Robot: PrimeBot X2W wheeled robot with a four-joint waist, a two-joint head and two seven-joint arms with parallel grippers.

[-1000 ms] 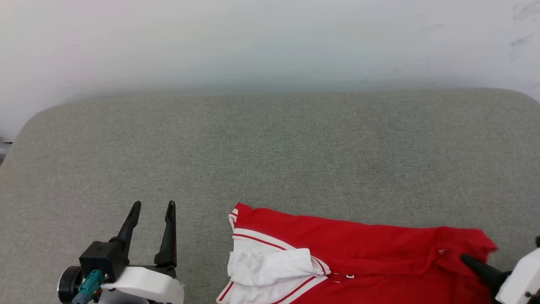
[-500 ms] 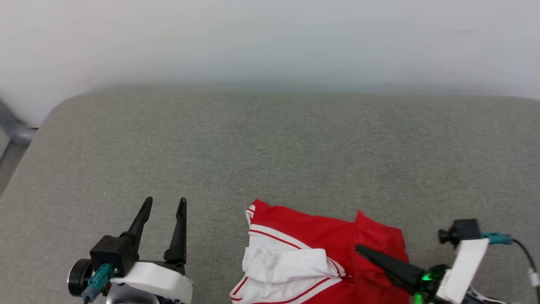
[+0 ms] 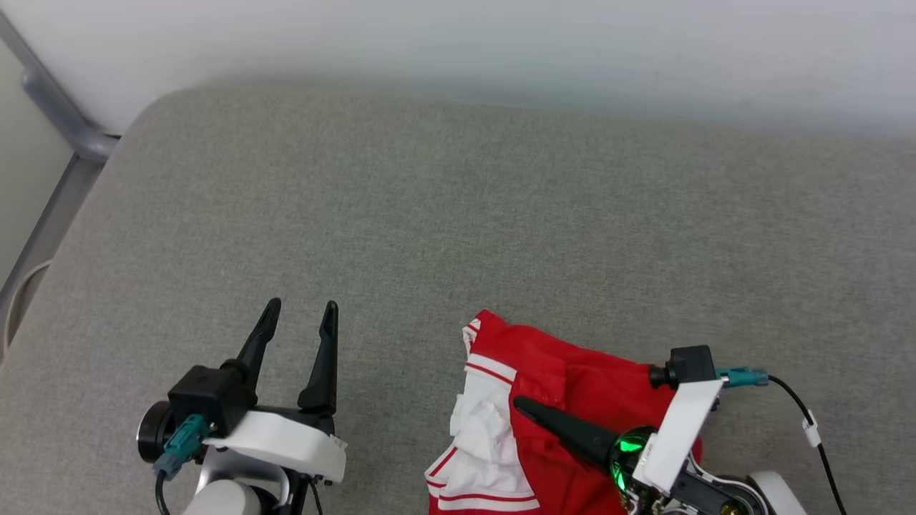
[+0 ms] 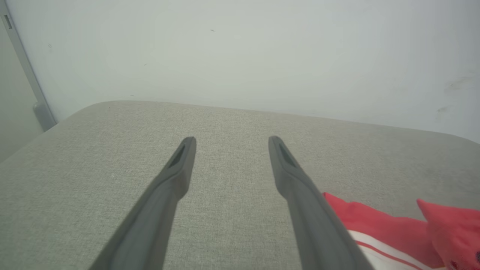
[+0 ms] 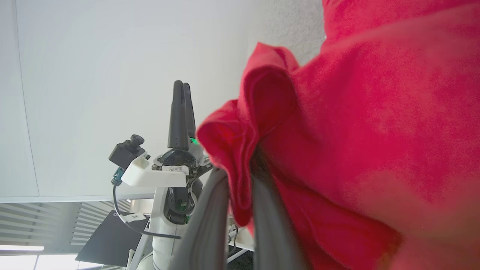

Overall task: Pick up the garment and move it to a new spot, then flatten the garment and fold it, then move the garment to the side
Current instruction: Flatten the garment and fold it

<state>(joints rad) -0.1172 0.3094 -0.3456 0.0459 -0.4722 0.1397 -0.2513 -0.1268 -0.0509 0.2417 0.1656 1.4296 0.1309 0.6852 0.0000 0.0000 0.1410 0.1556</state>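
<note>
The garment (image 3: 572,390), red with white striped-trim sleeves, lies bunched at the near edge of the grey padded surface (image 3: 458,214). My right gripper (image 3: 522,406) reaches in from the lower right, pointing left over the garment, shut on a fold of its red cloth. In the right wrist view the red cloth (image 5: 356,112) drapes over both fingers (image 5: 210,217) and hides their tips. My left gripper (image 3: 300,309) stands open to the left of the garment, apart from it, with nothing between its fingers. The left wrist view shows the left gripper (image 4: 231,139) open above bare grey fabric, the garment (image 4: 375,228) at the lower right.
A white wall (image 3: 458,36) runs behind the padded surface. A grey metal rail (image 3: 64,121) stands past the surface's rounded left corner. Bare grey padding stretches beyond and to both sides of the garment.
My right gripper has carried the garment's right end leftwards over the rest of it, so the garment is now narrower. The head camera has shifted too. The left gripper stays open.
</note>
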